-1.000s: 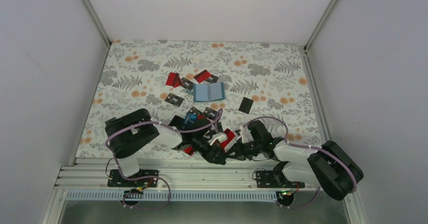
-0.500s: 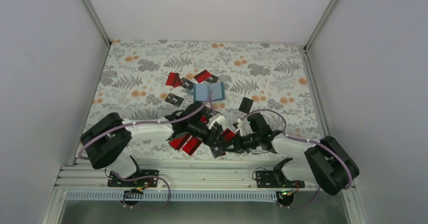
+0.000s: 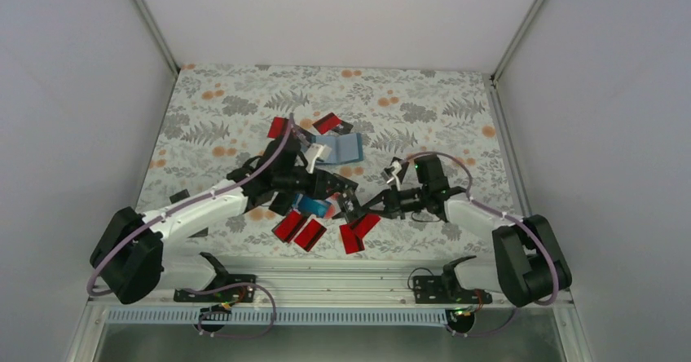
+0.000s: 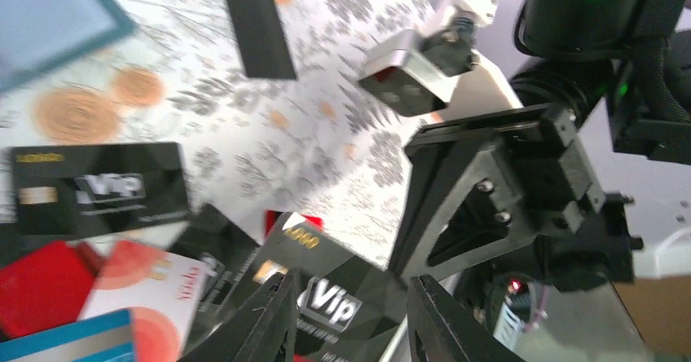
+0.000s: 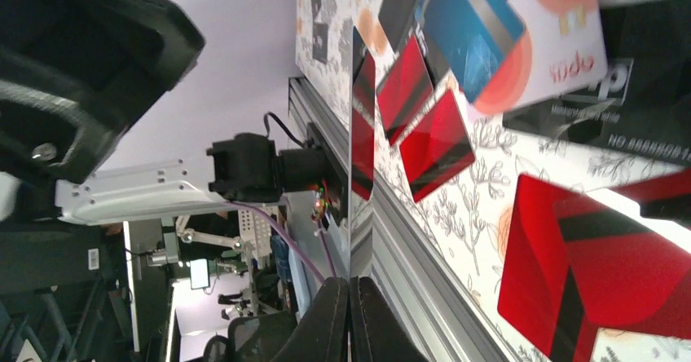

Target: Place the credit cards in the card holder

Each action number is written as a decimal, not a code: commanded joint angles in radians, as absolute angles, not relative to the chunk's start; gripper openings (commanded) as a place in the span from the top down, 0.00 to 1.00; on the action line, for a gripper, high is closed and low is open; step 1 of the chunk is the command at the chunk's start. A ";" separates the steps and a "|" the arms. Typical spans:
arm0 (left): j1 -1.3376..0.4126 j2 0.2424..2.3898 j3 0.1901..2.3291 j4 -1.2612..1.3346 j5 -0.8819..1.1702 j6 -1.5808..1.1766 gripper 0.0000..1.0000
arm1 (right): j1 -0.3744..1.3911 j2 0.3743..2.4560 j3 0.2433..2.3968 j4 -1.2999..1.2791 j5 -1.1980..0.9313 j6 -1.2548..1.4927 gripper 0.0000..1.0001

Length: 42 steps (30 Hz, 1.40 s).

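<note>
The teal card holder lies in the middle of the table; its corner shows blurred in the left wrist view. Credit cards lie scattered: red ones, a blue one and black ones. My right gripper is shut on a black card, seen edge-on and held above the table. My left gripper is open just left of it. A black Vip card shows between its fingers; I cannot tell whether they touch it.
The floral mat covers the table. A metal rail runs along the near edge. Grey walls stand on the left, right and back. A lone black card lies at the left, and another beyond the holder.
Both arms have stretched away from the near rail toward the table's middle. My right gripper carried the black card along. My left gripper moved up close beside it.
</note>
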<state>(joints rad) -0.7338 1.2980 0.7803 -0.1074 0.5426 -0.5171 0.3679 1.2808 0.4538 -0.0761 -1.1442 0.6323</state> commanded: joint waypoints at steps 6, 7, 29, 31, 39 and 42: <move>-0.582 1.227 0.773 -0.044 0.503 -0.586 0.61 | 0.268 1.327 0.595 -0.008 -1.236 0.717 0.96; -0.571 1.230 0.769 -0.015 0.518 -0.594 0.61 | 0.266 1.328 0.624 0.003 -1.230 0.731 0.96; -0.421 1.393 0.852 0.521 0.821 -0.798 0.55 | 0.254 1.467 1.083 0.065 -1.247 0.895 0.96; -0.421 1.409 0.858 0.558 0.828 -0.818 0.55 | 0.253 1.468 1.088 0.075 -1.252 0.900 0.96; -0.421 1.474 0.883 0.650 0.844 -0.889 0.58 | 0.256 1.460 1.105 0.084 -1.258 0.899 0.96; -0.422 1.486 0.887 0.680 0.846 -0.910 0.62 | 0.259 1.459 1.109 0.084 -1.259 0.895 0.96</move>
